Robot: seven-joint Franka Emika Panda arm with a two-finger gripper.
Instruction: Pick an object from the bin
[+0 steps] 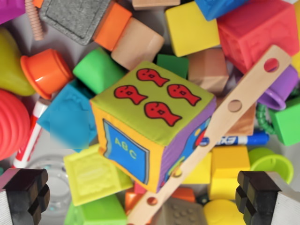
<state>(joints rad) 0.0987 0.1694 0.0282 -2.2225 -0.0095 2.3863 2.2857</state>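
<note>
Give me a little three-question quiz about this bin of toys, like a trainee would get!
1. True or false: the soft fabric cube with an ABC panel shows four red fish on its green top face.
2. What lies slanted across the cube's right side? A) a metal spoon B) a flat wooden strip with round holes C) a green rope
3. Fill in: the two black fingers at the bottom corners stand wide ____, with nothing between them.

Key: 1 true; 2 B; 3 apart. The gripper hangs over the cube, touching nothing in this view.
</note>
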